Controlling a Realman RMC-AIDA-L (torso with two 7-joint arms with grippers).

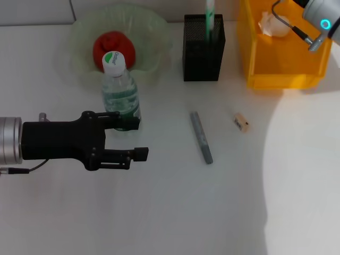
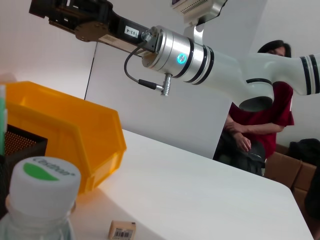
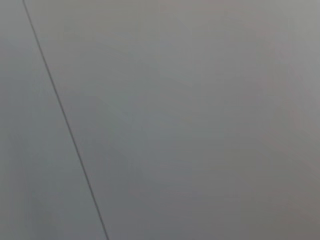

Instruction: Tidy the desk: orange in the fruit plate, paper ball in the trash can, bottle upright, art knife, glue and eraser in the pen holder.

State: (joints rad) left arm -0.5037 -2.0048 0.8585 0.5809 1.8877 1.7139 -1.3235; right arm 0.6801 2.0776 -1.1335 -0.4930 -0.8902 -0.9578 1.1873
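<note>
Head view shows one bottle [image 1: 120, 90] standing upright on the desk [image 1: 159, 212], white cap with a green mark up, just in front of the plate [image 1: 154, 37]. One finger of the left gripper [image 1: 127, 139] is in the air by the bottle, well above its base; the other finger lies nearer the camera with open space between the two, so the gripper is spread, not clamped on anything. One red-orange fruit [image 1: 109, 45] sits in the pale green plate, partly hidden behind the bottle's cap. One black mesh holder [image 1: 204, 49] stands to the right of the plate with a single green-and-white stick [image 1: 210, 16] upright in it. One grey knife [image 1: 202, 137] lies flat on the desk in front of the holder, well apart from the bottle. One small tan eraser [image 1: 241, 122] lies just right of the knife, apart from it. One yellow bin [image 1: 287, 74] stands at the far right, and one crumpled paper ball [image 1: 273, 24] lies inside it. The right gripper [image 2: 67, 12] hangs in the air above the bin; from the left wrist view it looks dark and blocky, but whether its fingers are parted cannot be told. That view also shows the bottle's cap [image 2: 44, 185], the eraser [image 2: 122, 230], the bin [image 2: 75, 135] and one person [image 2: 267, 110] in a red top sitting beyond the desk.
</note>
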